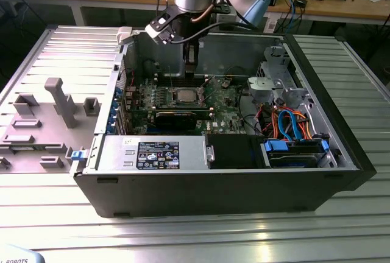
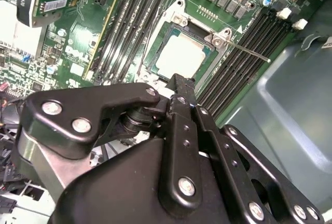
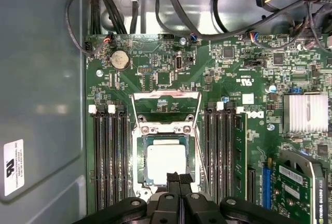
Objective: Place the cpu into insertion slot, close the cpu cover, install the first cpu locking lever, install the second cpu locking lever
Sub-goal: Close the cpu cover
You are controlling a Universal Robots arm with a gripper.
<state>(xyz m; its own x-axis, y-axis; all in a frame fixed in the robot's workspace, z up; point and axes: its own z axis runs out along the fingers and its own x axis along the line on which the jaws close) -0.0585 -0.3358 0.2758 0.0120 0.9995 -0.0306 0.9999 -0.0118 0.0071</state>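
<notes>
Directly under the jaws, the small flat square cpu (image 3: 166, 163) with its grey metal top lies seated in the insertion slot (image 3: 139, 156), the square silvery-rimmed socket of the green motherboard (image 3: 155, 73). The arm's black gripper (image 3: 179, 178) hangs over the cpu's edge, its jaws pressed together with nothing between them; whether they touch the cpu I cannot tell. Beyond the jaws, on the socket's far side, the cpu cover (image 3: 166, 95), a thin silvery metal frame plate with a square window, stands swung open, not down over the cpu. On either side of the jaws, long narrow black memory slots (image 3: 109, 156) run parallel to the socket's sides. In the second wrist view the gripper (image 2: 179, 82) ends close over the cpu (image 2: 182, 59), and a thin bare metal lever rod (image 2: 249, 52) sticks out from a socket corner across the memory slots, away from the jaws. In the exterior view the gripper (image 1: 191, 74) reaches straight down into the open black computer case (image 1: 213, 184), which lies on the ribbed metal tabletop (image 1: 244, 232). There the cpu (image 1: 184, 97) shows just below the jaws, with a long black expansion card (image 1: 177, 117) just beside the socket
</notes>
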